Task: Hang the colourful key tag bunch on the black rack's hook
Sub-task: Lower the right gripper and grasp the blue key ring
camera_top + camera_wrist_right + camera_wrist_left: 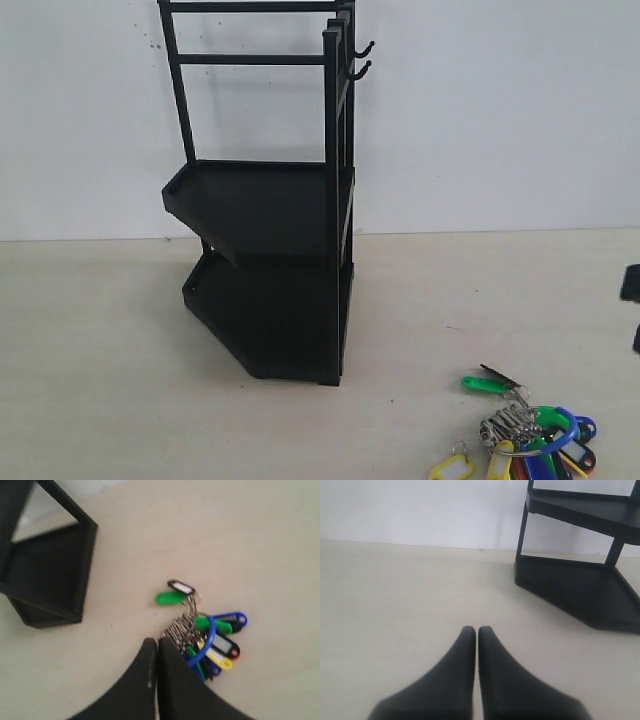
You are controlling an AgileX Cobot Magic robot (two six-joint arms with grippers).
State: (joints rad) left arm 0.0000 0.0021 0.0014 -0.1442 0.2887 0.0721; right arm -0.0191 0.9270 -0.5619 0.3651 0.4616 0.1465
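Observation:
The colourful key tag bunch (528,440) lies flat on the pale table near the front right, with one green tag spread out to the left. The black rack (270,230) stands in the middle. Its two small prongs stick out at the top right, and both are hooks. In the right wrist view my right gripper (157,642) is shut and holds nothing. Its tips are high above the table, and one finger hides part of the bunch. My left gripper (477,630) is shut and empty over bare table, short of the rack's base (580,595).
The pale table (120,350) meets a white wall behind the rack. Black parts (630,284) show at the exterior view's right edge, and I cannot tell what they are. The rack's lower tray corner (50,575) lies left of the bunch.

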